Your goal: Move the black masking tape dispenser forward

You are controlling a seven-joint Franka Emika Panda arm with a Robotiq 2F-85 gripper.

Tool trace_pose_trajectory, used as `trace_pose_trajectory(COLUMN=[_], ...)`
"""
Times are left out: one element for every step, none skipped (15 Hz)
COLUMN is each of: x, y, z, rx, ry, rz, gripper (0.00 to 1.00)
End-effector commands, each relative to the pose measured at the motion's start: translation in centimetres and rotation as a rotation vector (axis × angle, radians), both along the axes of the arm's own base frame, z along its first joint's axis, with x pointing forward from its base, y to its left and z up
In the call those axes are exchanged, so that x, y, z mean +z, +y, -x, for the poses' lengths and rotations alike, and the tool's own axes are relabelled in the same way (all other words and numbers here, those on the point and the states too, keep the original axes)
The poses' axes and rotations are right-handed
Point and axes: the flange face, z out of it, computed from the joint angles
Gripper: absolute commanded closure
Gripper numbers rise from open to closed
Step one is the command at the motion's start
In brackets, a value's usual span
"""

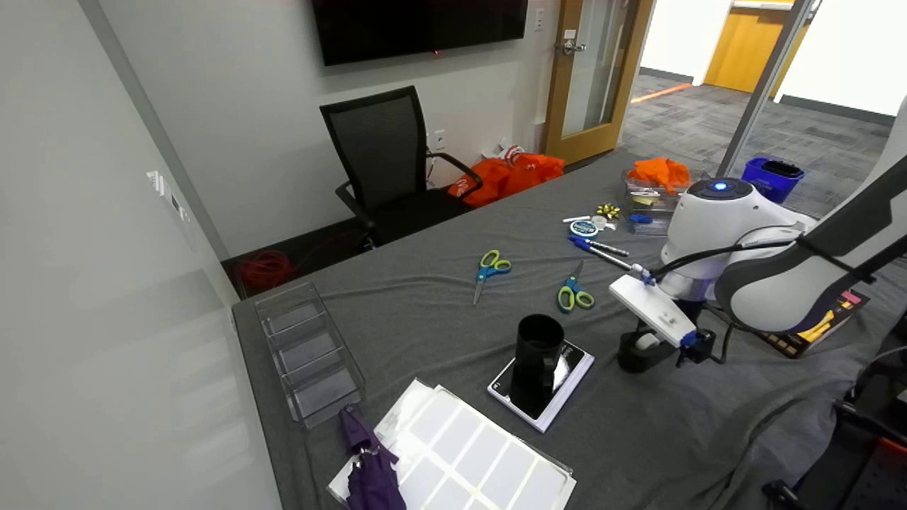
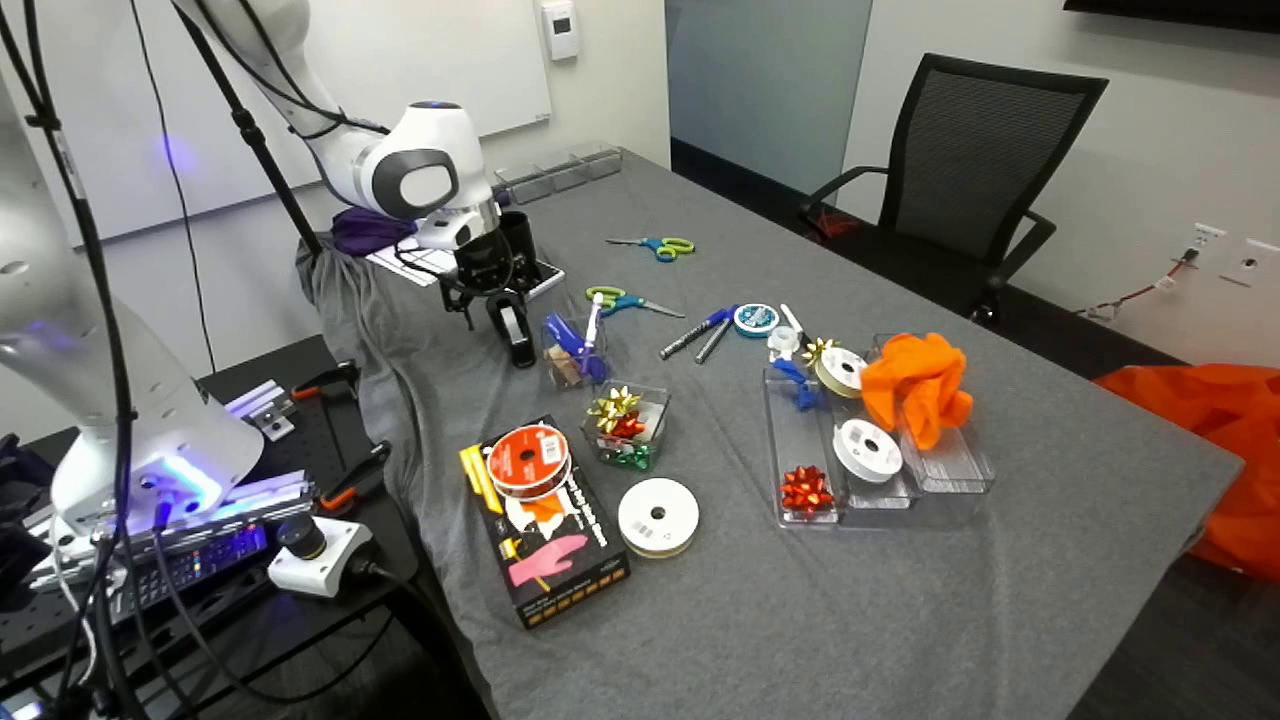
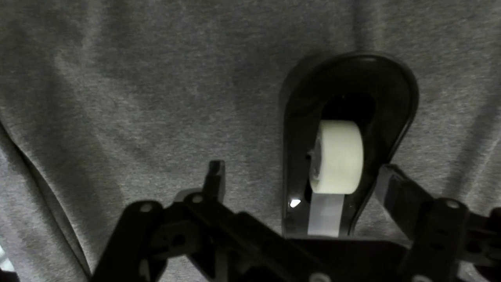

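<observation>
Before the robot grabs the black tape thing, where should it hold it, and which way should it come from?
Probably by the long sides of the black tape dispenser, beside the white tape roll, coming from above. It's longer than wide, so the open gripper should fit across it. In the wrist view the dispenser lies off-centre between the jaws.

A clear divided tray (image 1: 312,347) lies along the left edge of the grey-covered table (image 1: 425,340) in an exterior view, by the far left corner; nearer, a purple umbrella (image 1: 374,485) crosses the left side of white label sheets (image 1: 482,453), and a black mug (image 1: 537,350) stands on a pad (image 1: 563,373). In an exterior view, an organiser (image 2: 800,437) near the table edge facing the chair (image 2: 985,160) bears an orange cloth (image 2: 915,388), and a printed box (image 2: 558,548) near the opposite edge carries a red-labelled spool (image 2: 546,452).
</observation>
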Motion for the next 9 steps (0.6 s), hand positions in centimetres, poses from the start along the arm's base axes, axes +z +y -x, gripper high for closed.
trace_pose_trajectory(x=[-0.1, 0.0, 0.0, 0.0, -0.1, -0.2, -0.4, -0.8, -1.1], y=[-0.2, -0.3, -0.3, -0.3, -0.3, -0.3, -0.3, -0.3, -0.2], z=[-0.6, -0.7, -0.7, -0.7, -0.8, -0.8, -0.9, -0.9, -0.9], rx=[-0.014, -0.016, -0.015, -0.016, -0.018, -0.017, -0.016, -0.012, -0.008], ry=[-0.018, -0.019, -0.017, -0.020, -0.023, -0.023, -0.022, -0.020, -0.018], rz=[-0.008, -0.008, -0.006, -0.005, -0.004, 0.000, 0.003, 0.004, 0.003], gripper=[0.00, 0.00, 0.00, 0.00, 0.00, 0.00, 0.00, 0.00, 0.00])
